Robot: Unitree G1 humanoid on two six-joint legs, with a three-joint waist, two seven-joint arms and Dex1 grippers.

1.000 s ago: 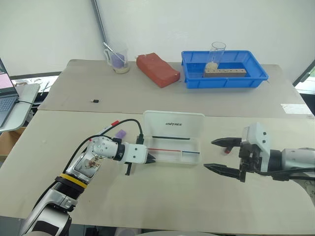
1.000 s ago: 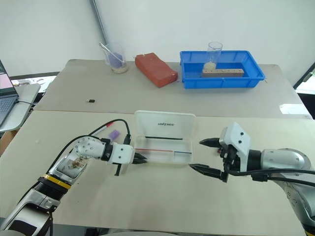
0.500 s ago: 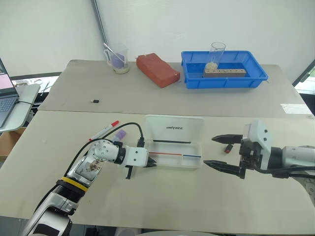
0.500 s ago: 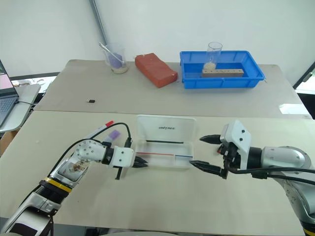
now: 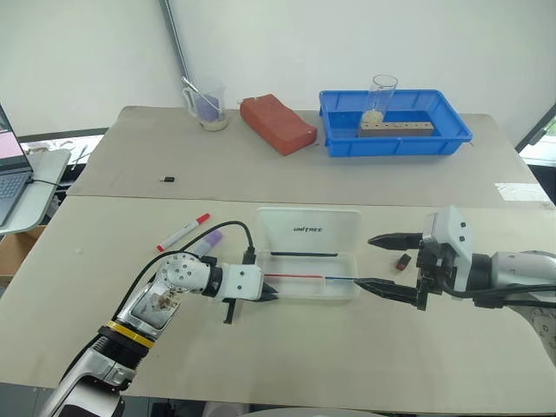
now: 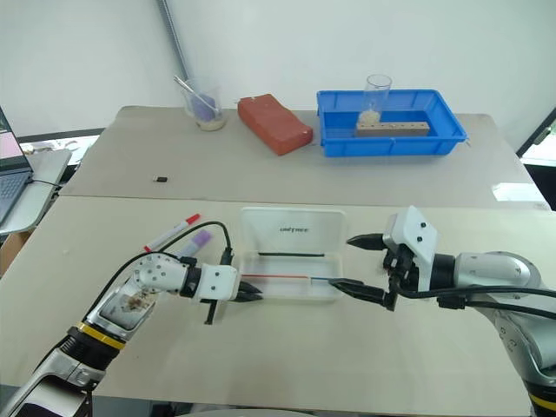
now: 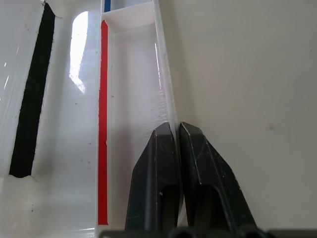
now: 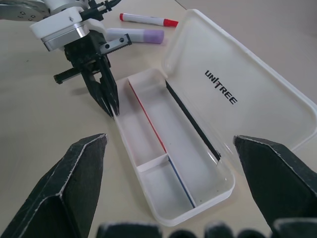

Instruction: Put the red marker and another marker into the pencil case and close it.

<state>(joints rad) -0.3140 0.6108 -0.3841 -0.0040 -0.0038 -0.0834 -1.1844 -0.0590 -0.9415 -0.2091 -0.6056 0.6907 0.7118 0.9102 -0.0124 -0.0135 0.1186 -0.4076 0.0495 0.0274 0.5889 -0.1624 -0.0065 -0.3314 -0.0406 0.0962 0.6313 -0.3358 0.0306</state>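
The pencil case [image 5: 308, 256] lies open on the counter [image 5: 287, 347], lid back, and now sits a little nearer the robot than a second ago, so it looks readied for loading. The red marker [image 5: 183, 231] and the lavender marker [image 5: 205, 241] wait just left of the case, neither yet inside. The left pincer [image 5: 271, 294] is clenched, tips pinching the case's front wall near its left end. The right pincer [image 5: 382, 261] gapes wide and empty at the case's right end.
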